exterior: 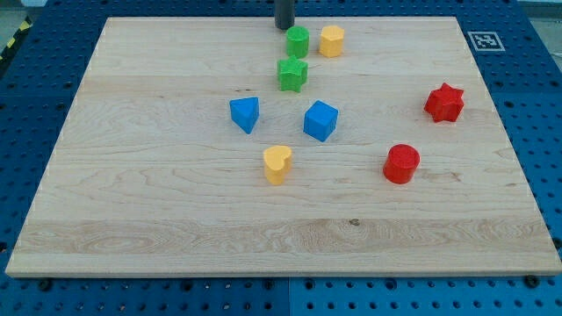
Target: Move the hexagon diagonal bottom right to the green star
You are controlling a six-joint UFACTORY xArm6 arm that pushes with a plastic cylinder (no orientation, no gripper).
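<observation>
The yellow hexagon (pixel 331 40) sits near the view's top, just right of a green cylinder (pixel 298 41). The green star (pixel 292 75) lies below the green cylinder and down-left of the hexagon. My tip (pixel 284 27) is at the view's top edge, just up-left of the green cylinder and left of the hexagon, touching neither as far as I can tell.
A blue triangular block (pixel 245 114), a blue cube (pixel 320 120) and a yellow heart (pixel 277 163) lie mid-board. A red star (pixel 444 103) and a red cylinder (pixel 401 163) sit at the right. The wooden board (pixel 132 202) rests on a blue pegboard.
</observation>
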